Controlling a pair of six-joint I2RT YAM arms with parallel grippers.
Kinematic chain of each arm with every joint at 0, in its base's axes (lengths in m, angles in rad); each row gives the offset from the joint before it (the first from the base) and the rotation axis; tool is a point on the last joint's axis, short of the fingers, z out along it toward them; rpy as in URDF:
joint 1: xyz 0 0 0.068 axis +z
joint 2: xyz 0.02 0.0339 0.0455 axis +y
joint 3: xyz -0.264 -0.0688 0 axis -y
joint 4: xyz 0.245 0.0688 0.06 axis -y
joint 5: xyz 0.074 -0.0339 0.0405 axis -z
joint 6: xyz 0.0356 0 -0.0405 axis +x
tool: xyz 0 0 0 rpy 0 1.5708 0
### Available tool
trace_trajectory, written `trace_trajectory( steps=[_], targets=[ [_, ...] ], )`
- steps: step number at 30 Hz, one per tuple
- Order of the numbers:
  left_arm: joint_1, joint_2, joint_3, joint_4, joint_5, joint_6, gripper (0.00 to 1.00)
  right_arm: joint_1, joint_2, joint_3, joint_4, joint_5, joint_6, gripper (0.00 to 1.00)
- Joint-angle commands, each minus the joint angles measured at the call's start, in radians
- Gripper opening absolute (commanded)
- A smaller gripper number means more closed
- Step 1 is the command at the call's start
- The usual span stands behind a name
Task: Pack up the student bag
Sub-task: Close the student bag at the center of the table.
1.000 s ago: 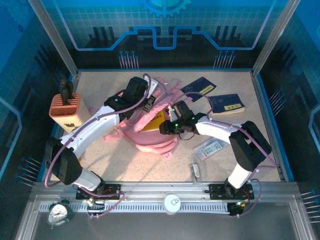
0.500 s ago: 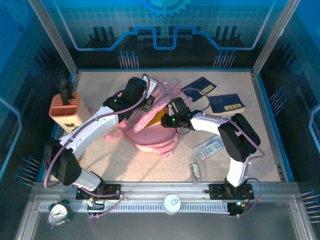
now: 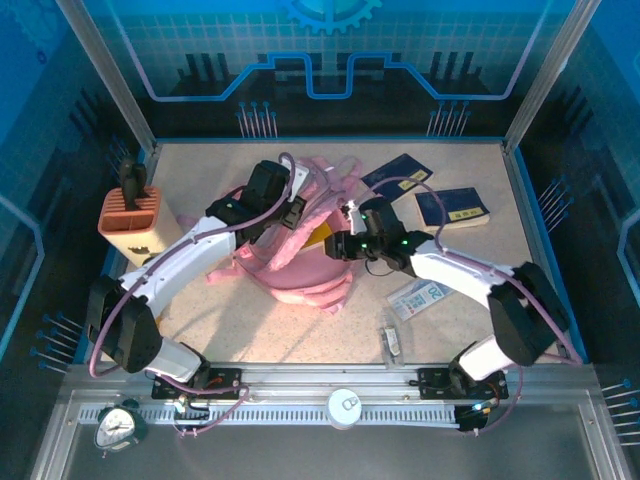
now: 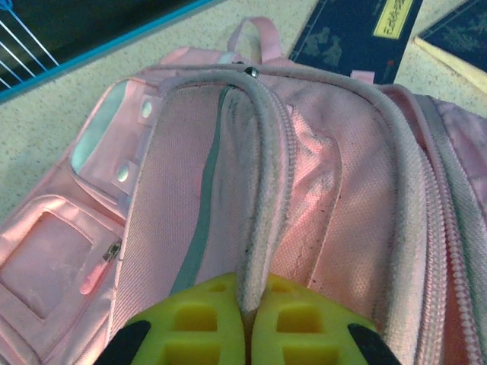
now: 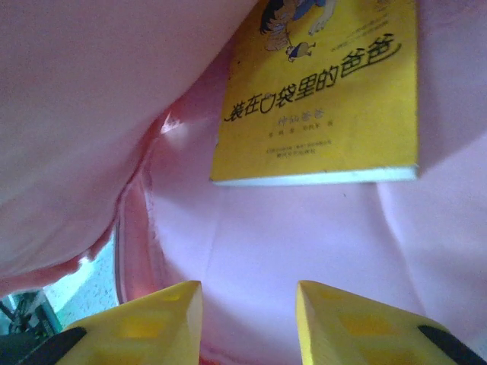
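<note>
Right arm's elbow has swung out to lower right since earlier frame. Right gripper (image 5: 248, 323) reaches inside student bag (image 3: 300, 275) at frame centre, fingers apart, nothing between them. Yellow book (image 5: 327, 99) lies on lining ahead. Left gripper (image 4: 247, 323) clamped on opening rim, propping mouth. Best next move, likely: withdraw straight back, clear of zipper edge. Free tabletop at lower centre; blue book (image 3: 452, 206) at upper right.

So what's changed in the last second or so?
The right arm swung its elbow outward. The right gripper rose a little and turned slightly, still open; the yellow book still lies inside the student bag. The left gripper stays clamped on the bag's rim. The blue books and pen holder are unmoved.
</note>
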Motion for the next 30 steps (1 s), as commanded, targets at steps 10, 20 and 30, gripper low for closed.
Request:
trace_trajectory(
  steps=[10,20,30],
  targets=[
    [0.012,-0.030,-0.138,0.000,0.035,-0.178,0.16,-0.229,-0.187,-0.119,-0.252,0.036,-0.016,0.62],
    [-0.065,-0.110,-0.241,0.088,0.230,-0.446,0.48,-0.396,-0.027,0.021,-0.218,0.077,0.014,0.72],
    [-0.192,-0.072,-0.298,0.263,0.214,-0.714,0.57,-0.518,0.191,0.160,-0.102,0.100,0.058,0.86]
  ],
)
